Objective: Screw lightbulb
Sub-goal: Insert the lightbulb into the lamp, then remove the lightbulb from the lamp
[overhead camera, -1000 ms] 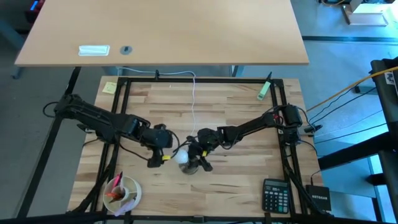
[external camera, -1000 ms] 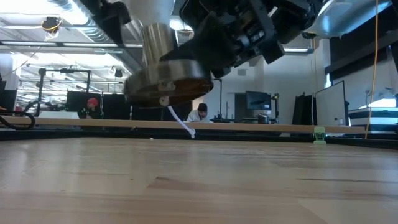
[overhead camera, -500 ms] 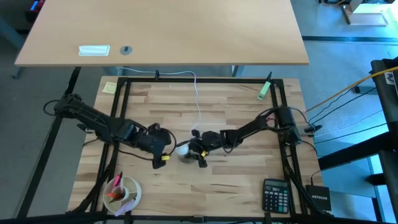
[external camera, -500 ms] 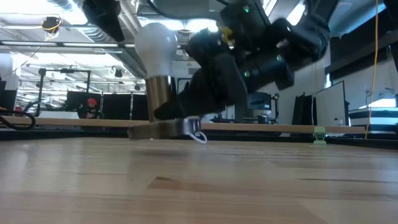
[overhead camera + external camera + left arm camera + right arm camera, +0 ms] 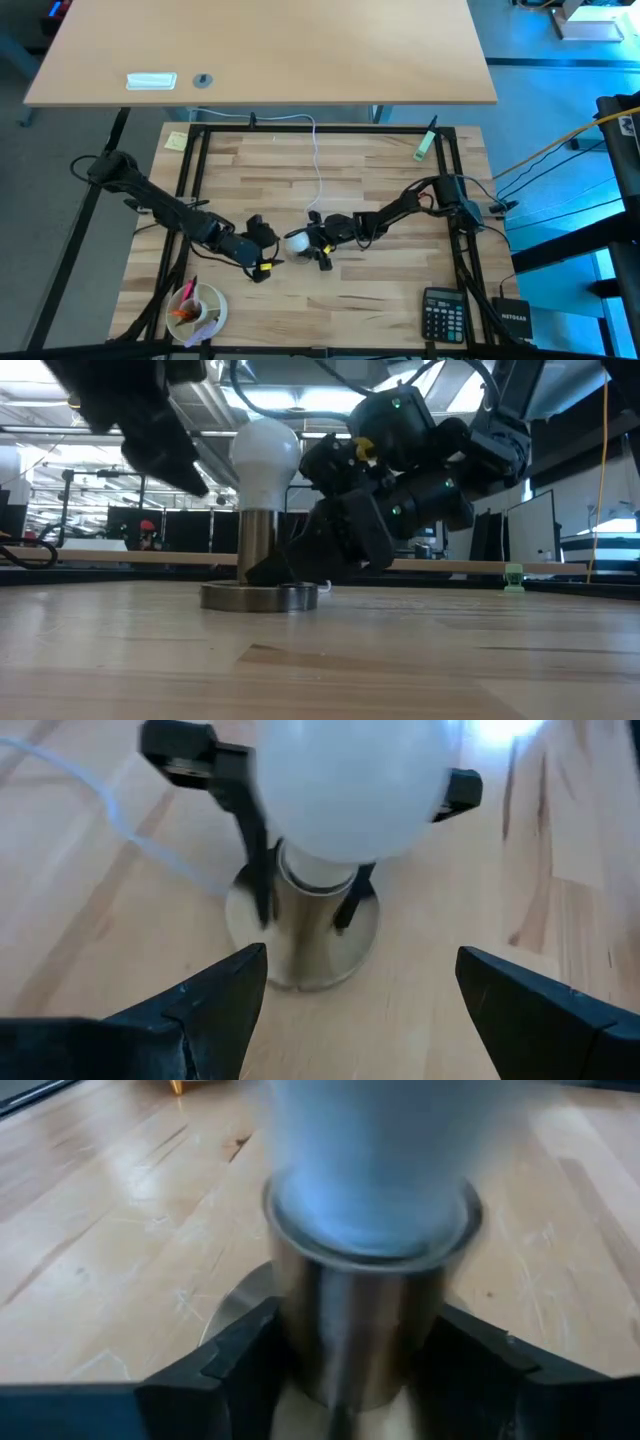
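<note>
Low view, lightbulb [image 5: 265, 452] upright in socket [image 5: 259, 565], right claw [image 5: 345, 1370] opening around socket

The lightbulb [image 5: 265, 453] sits upright in the socket [image 5: 259, 565] at frame centre; my right gripper [image 5: 318, 243] flanks the socket, my left gripper [image 5: 262, 252] to the left.

The lightbulb [image 5: 264, 451] is a small white frosted globe, standing upright with its narrow end down in the metal post of a round silvery socket base [image 5: 259, 596]. That base sits flat on the wooden bench [image 5: 420, 660], near its middle.
</note>
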### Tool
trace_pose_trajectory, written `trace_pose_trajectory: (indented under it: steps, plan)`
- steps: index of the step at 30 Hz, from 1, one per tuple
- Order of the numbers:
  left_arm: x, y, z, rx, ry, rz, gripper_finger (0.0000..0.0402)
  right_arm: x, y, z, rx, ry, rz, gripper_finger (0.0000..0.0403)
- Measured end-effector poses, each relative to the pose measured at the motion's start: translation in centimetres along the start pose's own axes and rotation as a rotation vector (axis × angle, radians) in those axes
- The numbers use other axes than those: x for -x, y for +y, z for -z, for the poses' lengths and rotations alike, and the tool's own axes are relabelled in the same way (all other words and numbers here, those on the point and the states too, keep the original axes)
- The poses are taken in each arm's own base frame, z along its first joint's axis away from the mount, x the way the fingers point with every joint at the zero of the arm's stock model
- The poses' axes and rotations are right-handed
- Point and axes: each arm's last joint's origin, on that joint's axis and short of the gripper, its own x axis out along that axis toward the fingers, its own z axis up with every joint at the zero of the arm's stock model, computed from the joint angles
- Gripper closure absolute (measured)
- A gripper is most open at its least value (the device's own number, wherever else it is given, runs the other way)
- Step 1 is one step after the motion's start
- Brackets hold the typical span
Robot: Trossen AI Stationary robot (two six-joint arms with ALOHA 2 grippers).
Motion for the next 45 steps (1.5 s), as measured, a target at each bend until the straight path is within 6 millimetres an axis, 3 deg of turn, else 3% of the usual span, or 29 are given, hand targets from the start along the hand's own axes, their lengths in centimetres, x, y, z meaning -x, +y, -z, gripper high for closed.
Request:
trace_pose_trajectory:
  steps: [6, 15, 22, 27, 33, 38, 45]
  plan:
    - [-1.3, 1.5, 2.0, 0.001, -0.061, 0.002, 0.0087, 0.6, 0.0, -0.8, 0.002, 0.032, -0.003, 0.0144]
    - [-3.2, 3.1, 3.5, 0.099, -0.134, 0.013, 0.0087, 3.8, 0.1, -3.7, 0.013, 0.178, -0.017, 0.0139]
    - [-5.6, 2.6, 3.9, -0.061, -0.201, 0.036, 0.0087, 7.5, 0.3, -5.8, -0.008, 0.33, -0.031, 0.0139]
    - [-7.8, 2.6, 4.8, -0.049, -0.219, 0.033, 0.0087, 9.3, 0.2, -7.6, -0.004, 0.3, 0.001, 0.0139]
    - [-9.9, 2.8, 5.0, -0.012, -0.277, 0.035, 0.009, 9.4, 0.1, -8.4, -0.007, 0.239, 0.024, 0.0139]
    - [-11.0, 3.0, 4.6, -0.037, -0.279, 0.008, 0.0127, 9.4, -0.1, -8.8, -0.057, 0.2, 0.07, 0.0139]
    - [-11.2, 3.0, 4.4, -0.071, -0.275, -0.005, 0.0239, 9.6, 0.0, -9.1, -0.148, 0.189, 0.066, 0.0139]
